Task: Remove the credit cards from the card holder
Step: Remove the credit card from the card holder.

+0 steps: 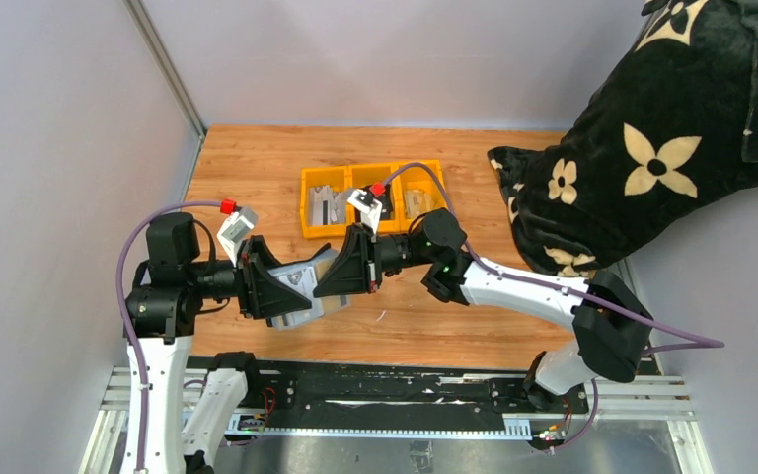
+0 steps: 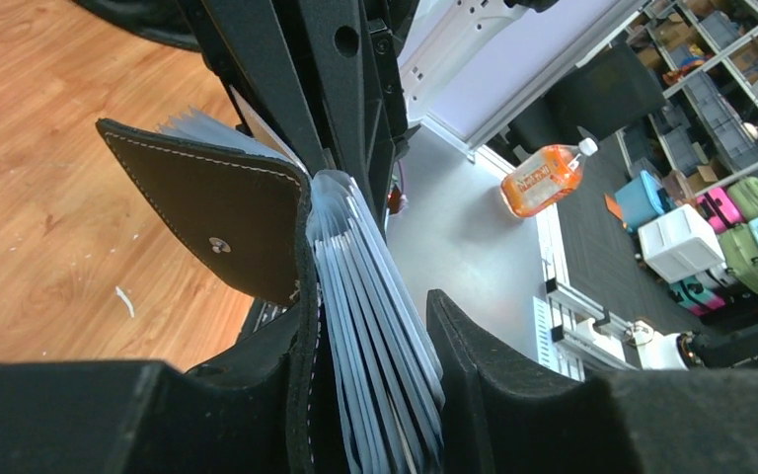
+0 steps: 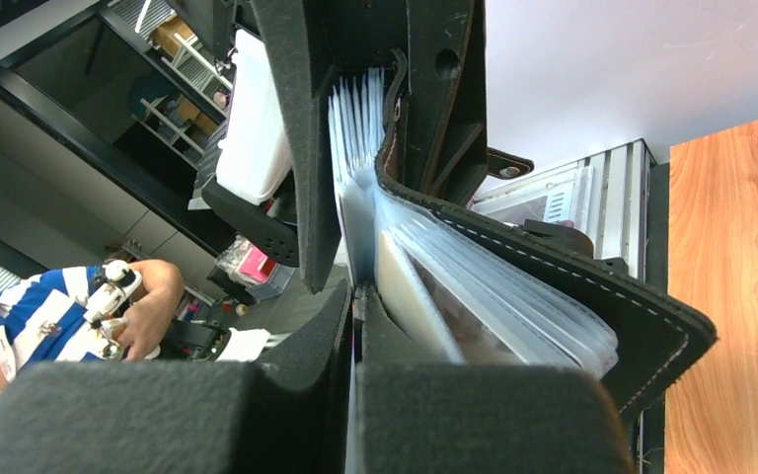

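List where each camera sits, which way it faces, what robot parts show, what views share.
Top external: above and behind the bases, looking down on the table; both arms show, left gripper and right gripper meeting at the card holder.
Left wrist: on the left arm, looking along its own fingers past the holder's clear sleeves to an orange bottle off the table.
Right wrist: on the right arm, facing the opposite way; own fingers shut on a sleeve, a person in stripes beyond.
Shared: all three see the card holder.
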{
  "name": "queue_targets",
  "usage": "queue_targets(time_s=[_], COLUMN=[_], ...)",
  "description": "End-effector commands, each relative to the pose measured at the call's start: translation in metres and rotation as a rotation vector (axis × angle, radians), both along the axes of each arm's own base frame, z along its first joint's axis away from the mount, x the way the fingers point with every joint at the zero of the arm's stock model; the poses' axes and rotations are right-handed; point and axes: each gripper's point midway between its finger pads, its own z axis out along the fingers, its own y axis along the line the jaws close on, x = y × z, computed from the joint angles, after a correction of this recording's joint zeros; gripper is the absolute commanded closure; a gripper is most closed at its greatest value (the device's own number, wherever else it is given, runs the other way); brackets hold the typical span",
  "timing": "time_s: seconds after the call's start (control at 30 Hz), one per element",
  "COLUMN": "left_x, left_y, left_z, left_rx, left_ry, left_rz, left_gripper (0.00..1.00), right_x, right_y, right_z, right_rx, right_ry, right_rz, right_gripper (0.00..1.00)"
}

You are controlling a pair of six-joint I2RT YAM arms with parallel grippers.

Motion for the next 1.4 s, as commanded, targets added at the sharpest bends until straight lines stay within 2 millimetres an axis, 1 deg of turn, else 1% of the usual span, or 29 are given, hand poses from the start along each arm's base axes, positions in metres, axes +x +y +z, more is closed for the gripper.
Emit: queue_targets(time_s=[0.0, 0.1, 0.3, 0.43, 0.63, 0.77, 0.9, 0.93, 1.0, 1.07, 1.17, 1.23, 1.27, 1.37], left_x=[-0.015, -0.015, -0.015, -0.016, -0.015, -0.014, -0.014, -0.014, -0.013, -0.012, -0.008, -0.007, -0.007, -0.007], left_y=[-0.002, -0.002, -0.002, -0.002, -0.002, -0.002, -0.002, -0.002, -0.002, -0.002, -0.001, -0.001, -0.001, -0.001], left_z=[0.012, 0.013, 0.019, 0.020, 0.020, 0.020, 0.020, 0.020, 0.018, 0.017, 0.017, 0.017, 0.017, 0.018], left_rx=[-0.057, -0.057, -0.056, -0.057, -0.057, -0.056, -0.054, -0.051, -0.045, -0.041, -0.026, -0.021, -0.020, -0.017], left_ry=[-0.019, -0.017, -0.025, -0.021, -0.022, -0.024, -0.031, -0.035, -0.044, -0.044, -0.045, -0.046, -0.047, -0.052], left_rz=[-0.087, -0.087, -0.085, -0.087, -0.087, -0.086, -0.083, -0.080, -0.072, -0.066, -0.042, -0.035, -0.033, -0.030], left_gripper=[0.62, 0.63, 0.63, 0.63, 0.64, 0.64, 0.68, 0.70, 0.71, 0.71, 0.73, 0.74, 0.74, 0.74], right_x=[0.009, 0.010, 0.011, 0.010, 0.013, 0.013, 0.011, 0.011, 0.011, 0.010, 0.008, 0.007, 0.007, 0.007], right_y=[-0.008, -0.014, -0.019, -0.021, -0.030, -0.031, -0.030, -0.030, -0.026, -0.024, -0.021, -0.019, -0.018, -0.019], right_z=[0.006, 0.006, 0.004, 0.002, 0.000, 0.003, 0.006, 0.007, 0.011, 0.017, 0.028, 0.030, 0.029, 0.029], right_rx=[0.030, 0.042, 0.058, 0.056, 0.053, 0.057, 0.075, 0.079, 0.096, 0.127, 0.161, 0.163, 0.161, 0.158], right_ry=[-0.028, -0.023, -0.008, -0.008, -0.006, -0.008, 0.010, 0.021, 0.040, 0.052, 0.054, 0.053, 0.053, 0.053], right_rz=[-0.065, -0.073, -0.089, -0.085, -0.107, -0.105, -0.088, -0.081, -0.063, -0.042, -0.005, 0.003, 0.004, 0.003], right_gripper=[1.00, 1.00, 1.00, 1.00, 1.00, 1.00, 1.00, 0.99, 0.86, 0.78, 0.75, 0.76, 0.78, 0.93])
